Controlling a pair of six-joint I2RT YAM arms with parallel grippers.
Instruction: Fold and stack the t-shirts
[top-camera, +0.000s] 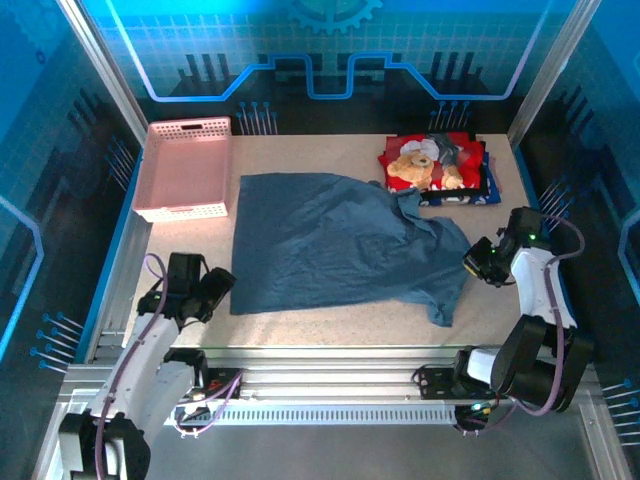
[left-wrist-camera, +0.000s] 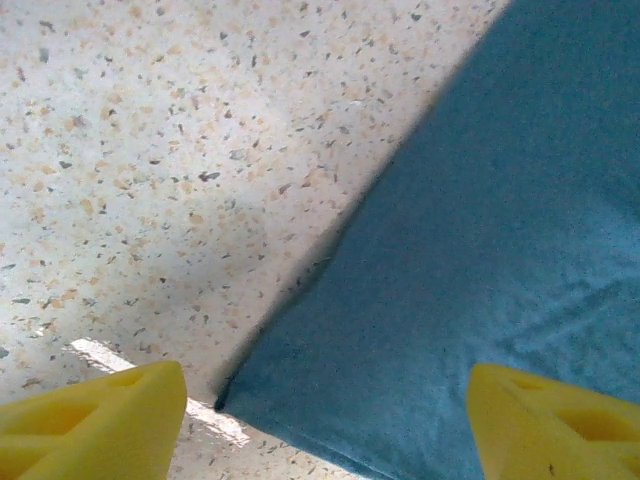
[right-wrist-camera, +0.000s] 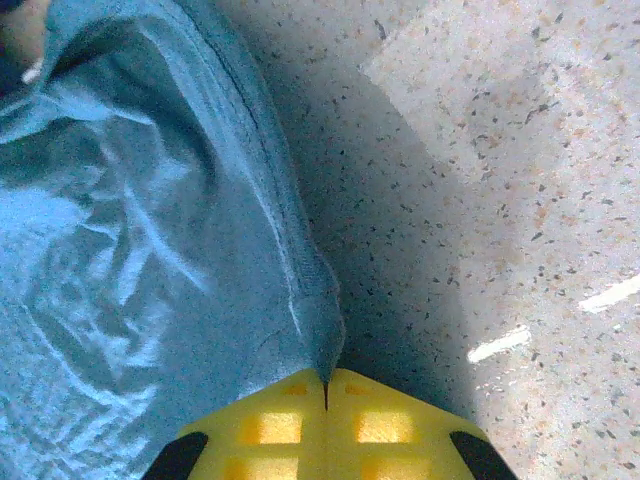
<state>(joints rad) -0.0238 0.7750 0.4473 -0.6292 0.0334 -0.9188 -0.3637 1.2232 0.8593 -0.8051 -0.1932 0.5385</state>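
Blue t-shirt (top-camera: 330, 245) lies spread on the desk (top-camera: 300, 158), right gripper (right-wrist-camera: 325, 385) clamped on its edge, left gripper (left-wrist-camera: 325, 420) apart over its corner.

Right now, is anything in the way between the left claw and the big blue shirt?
No, nothing visible. The left gripper hangs open right over the slate-blue shirt at its near-left corner, with bare table under one side and cloth under the other.
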